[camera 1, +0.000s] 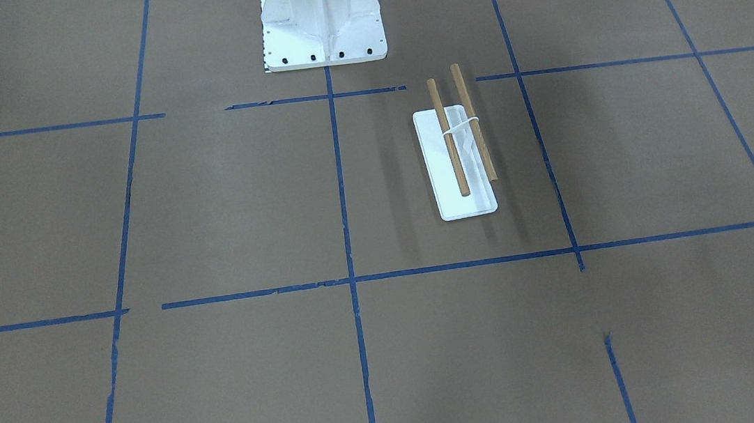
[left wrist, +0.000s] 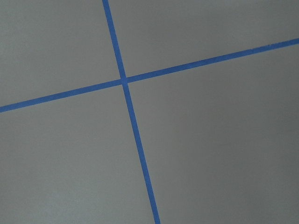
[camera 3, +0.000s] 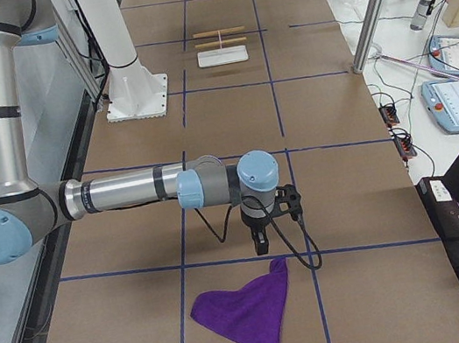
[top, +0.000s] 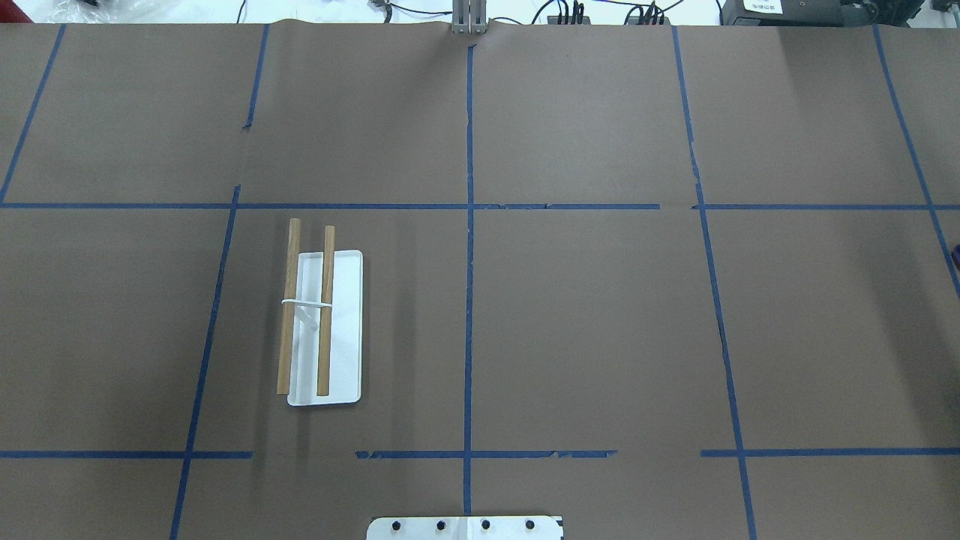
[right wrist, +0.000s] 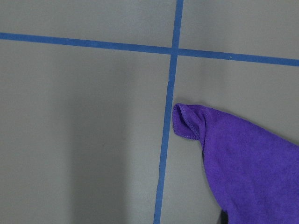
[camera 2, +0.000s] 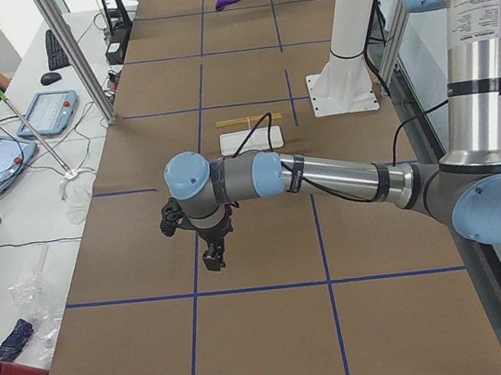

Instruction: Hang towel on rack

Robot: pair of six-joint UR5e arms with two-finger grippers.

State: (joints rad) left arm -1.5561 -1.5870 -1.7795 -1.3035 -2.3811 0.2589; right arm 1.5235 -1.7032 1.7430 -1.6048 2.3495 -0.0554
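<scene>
The wrinkled purple cloth towel [camera 3: 246, 315] lies on the brown-paper desk [camera 3: 232, 135], one corner just beside the right jaws. The white-based two-rod wooden rack [top: 322, 315] stands well apart, nearer the left jaws. Both jaws are wide open.

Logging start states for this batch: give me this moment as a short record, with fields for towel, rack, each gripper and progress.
towel: purple, lying rumpled on the table at the end on the robot's right, not held
rack: two wooden bars over a white base, on the robot's left half, nothing on it
right gripper: over the table by the towel's near corner; open
left gripper: over bare table, apart from the rack; open
progress: towel not yet picked up or hung
</scene>
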